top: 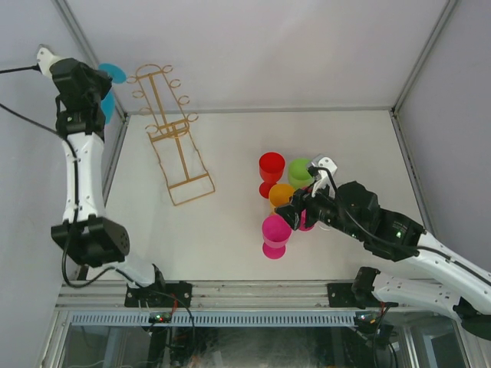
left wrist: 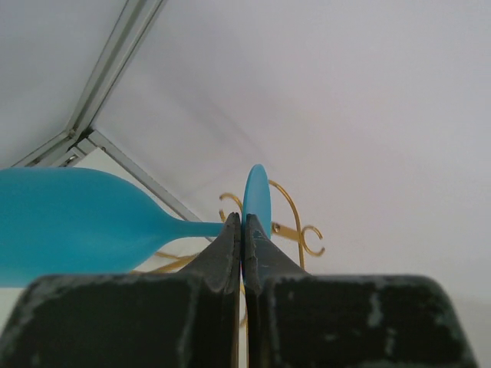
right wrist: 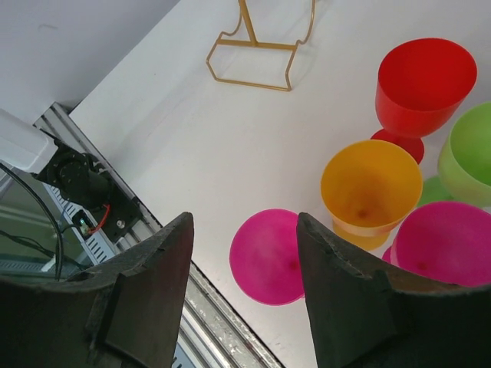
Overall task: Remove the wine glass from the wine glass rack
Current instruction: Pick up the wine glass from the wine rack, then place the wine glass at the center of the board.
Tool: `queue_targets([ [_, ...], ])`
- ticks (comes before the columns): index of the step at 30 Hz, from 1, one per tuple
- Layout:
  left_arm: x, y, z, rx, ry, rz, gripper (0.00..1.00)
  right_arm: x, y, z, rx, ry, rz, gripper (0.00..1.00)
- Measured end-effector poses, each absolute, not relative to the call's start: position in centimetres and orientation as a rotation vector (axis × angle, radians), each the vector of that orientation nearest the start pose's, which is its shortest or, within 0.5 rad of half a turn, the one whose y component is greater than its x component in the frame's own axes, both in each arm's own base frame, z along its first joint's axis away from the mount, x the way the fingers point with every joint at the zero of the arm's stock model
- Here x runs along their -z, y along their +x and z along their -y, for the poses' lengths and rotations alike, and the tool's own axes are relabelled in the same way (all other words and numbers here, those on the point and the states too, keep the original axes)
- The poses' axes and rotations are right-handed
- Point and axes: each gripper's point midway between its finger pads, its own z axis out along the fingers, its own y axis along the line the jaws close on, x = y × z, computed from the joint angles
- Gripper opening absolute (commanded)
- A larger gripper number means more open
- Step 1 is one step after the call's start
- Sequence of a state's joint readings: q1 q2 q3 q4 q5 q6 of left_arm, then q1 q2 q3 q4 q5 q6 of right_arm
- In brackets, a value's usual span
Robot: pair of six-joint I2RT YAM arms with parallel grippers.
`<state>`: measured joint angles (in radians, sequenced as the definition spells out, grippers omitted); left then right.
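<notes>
Aloft, left jaws clamp the wine glass (left wrist: 77,226) by its stem, crosswise; right jaws apart.

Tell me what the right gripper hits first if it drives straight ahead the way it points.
Probably the magenta wine glass, framed between the open fingers of the right gripper. How far off it stands is unclear.

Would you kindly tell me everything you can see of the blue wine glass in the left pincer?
The blue wine glass looks like opaque matte turquoise plastic: rounded bowl, thin stem, flat round foot. It is held roughly horizontal in the air, its foot seen edge-on from the wrist. The left pincer is shut on the stem right beside the foot; nothing else seems to touch it. From above it hangs left of the gold rack, apparently clear of its hooks.
</notes>
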<state>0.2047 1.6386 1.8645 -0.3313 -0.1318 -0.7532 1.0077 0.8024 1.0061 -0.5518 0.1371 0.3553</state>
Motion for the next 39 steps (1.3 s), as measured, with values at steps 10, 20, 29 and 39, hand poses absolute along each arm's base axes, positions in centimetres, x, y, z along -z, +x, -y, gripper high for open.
queue_targets([
  [10,-47.9,33.6,-3.2,0.371,-0.558,-1.411,0.0,-31.6,15.8,-23.4,-0.859,-0.482,-1.814,0.56],
  [20,-44.3,20.8,6.1,0.619,-0.151,-1.424,0.0,-32.2,15.2,-23.7,-0.981,-0.384,-1.774,0.56],
  [29,-40.4,14.3,12.4,0.869,0.206,-1.476,0.0,-33.5,16.1,-21.7,-0.948,-0.264,-1.722,0.56],
  [39,-35.8,8.5,17.1,1.16,0.622,-1.52,0.0,-34.1,18.6,-19.3,-0.996,-0.093,-1.734,0.56],
])
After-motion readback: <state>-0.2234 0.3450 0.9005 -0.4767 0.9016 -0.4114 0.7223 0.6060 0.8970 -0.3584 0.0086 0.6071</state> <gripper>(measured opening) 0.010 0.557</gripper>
